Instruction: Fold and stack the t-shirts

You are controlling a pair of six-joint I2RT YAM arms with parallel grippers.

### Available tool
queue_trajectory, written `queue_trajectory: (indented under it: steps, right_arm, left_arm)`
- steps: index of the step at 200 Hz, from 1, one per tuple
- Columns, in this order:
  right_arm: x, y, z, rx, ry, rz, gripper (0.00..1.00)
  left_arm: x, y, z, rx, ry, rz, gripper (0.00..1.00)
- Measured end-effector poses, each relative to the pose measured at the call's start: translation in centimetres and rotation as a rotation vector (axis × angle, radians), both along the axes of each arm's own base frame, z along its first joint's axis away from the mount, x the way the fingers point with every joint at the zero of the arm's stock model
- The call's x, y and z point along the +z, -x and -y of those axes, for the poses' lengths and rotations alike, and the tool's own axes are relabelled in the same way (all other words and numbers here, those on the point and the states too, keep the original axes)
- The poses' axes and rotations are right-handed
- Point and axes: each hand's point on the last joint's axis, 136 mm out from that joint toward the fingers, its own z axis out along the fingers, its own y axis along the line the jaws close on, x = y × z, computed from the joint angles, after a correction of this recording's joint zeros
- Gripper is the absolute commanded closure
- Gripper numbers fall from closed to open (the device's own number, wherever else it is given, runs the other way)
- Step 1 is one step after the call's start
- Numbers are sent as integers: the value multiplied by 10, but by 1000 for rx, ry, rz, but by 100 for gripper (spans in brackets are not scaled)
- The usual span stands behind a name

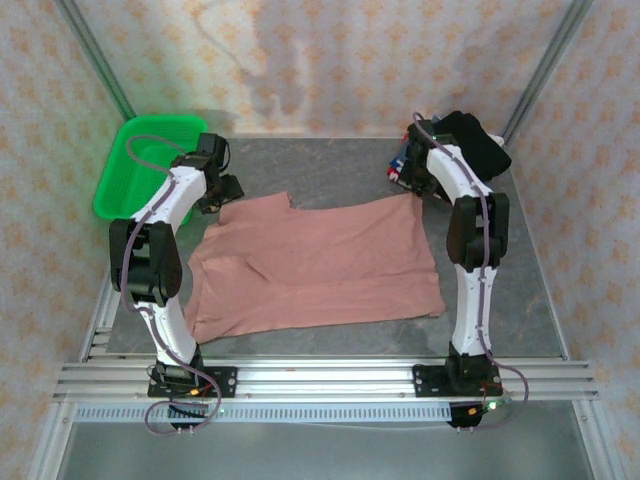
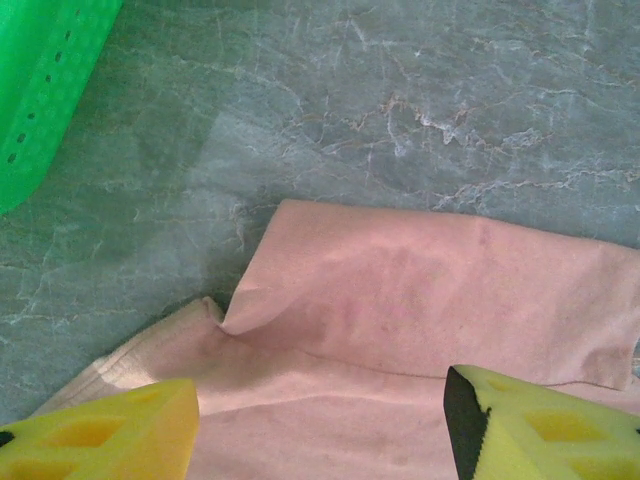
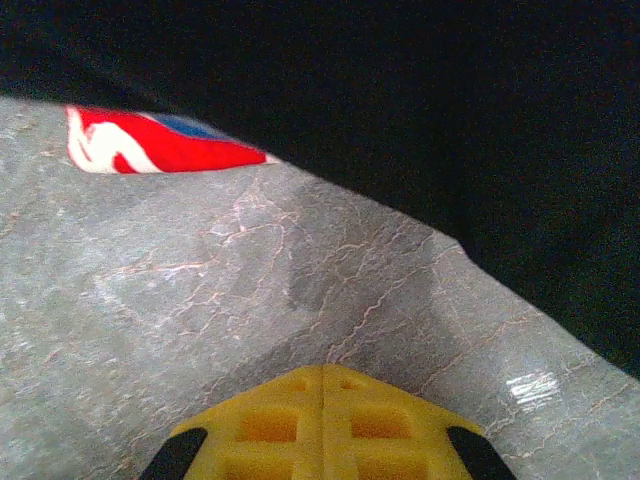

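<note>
While wide above the pink t-shirt (image 2: pixel 420 300), left end effector (image 2: pixel 320 430); right end effector (image 3: pixel 322 420) tight together near black t-shirt (image 3: pixel 450 120).

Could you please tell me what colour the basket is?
The basket is bright green, best seen in the top external view.

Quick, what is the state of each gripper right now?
Left gripper: open, over the pink t-shirt, holding nothing.
Right gripper: closed, empty.
</note>
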Motion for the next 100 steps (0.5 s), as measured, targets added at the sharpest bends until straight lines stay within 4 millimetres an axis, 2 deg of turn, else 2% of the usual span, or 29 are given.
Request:
queue_trajectory:
  steps: [19, 43, 56, 100]
  right_arm:
    - [-7, 1, 2, 2, 13, -16, 100]
    - [-9, 1, 3, 4, 19, -20, 100]
    - [-11, 2, 3, 4, 21, -23, 100]
    - [-27, 14, 5, 11, 29, -67, 100]
  left_arm:
    - [5, -10, 2, -42, -6, 7, 32]
    - [6, -40, 3, -86, -25, 4, 33]
    - [-5, -48, 2, -101, -38, -20, 34]
    - [-58, -46, -6, -108, -70, -163, 36]
